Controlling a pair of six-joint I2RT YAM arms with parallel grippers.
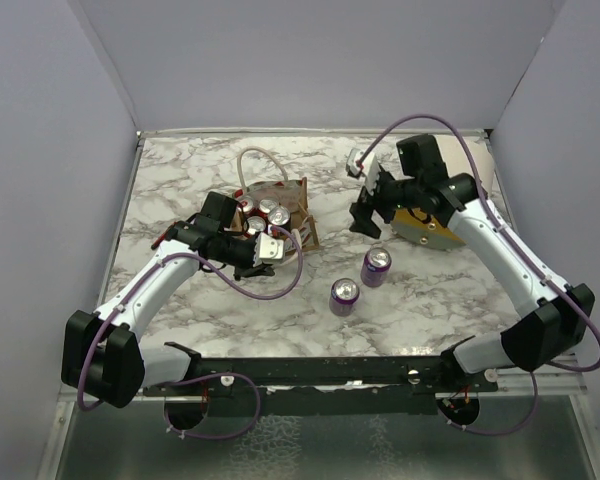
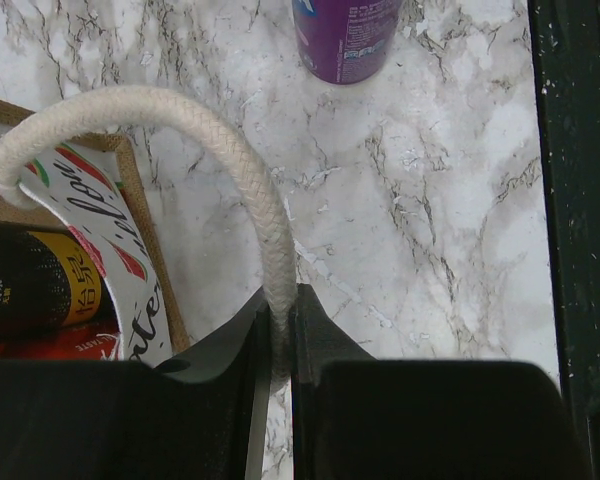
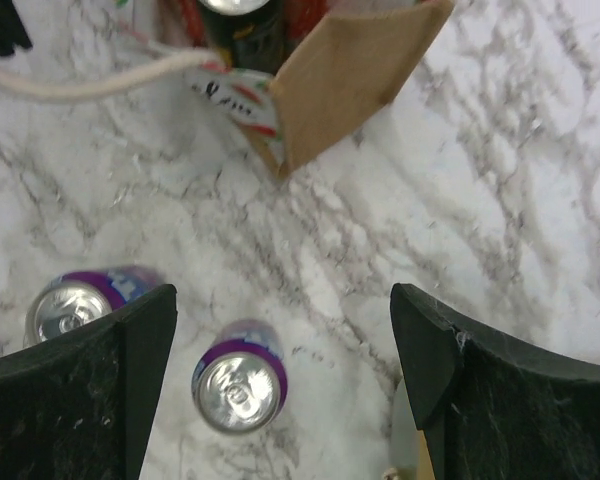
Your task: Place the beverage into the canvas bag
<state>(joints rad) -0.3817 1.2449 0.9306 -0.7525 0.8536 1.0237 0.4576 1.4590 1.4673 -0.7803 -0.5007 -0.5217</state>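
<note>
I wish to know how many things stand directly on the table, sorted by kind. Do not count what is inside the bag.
purple cans: 2
canvas bag: 1
yellow container: 1
Total: 4

Left arm [image 1: 145,290] and right arm [image 1: 510,255]: white shells, black joints, black end effectors [image 1: 276,250] [image 1: 366,222], looping purple cables [image 1: 265,292]

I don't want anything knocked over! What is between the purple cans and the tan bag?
Only bare marble table lies between the purple cans and the canvas bag. The right wrist view shows that stretch clearly; the top view agrees.
</note>
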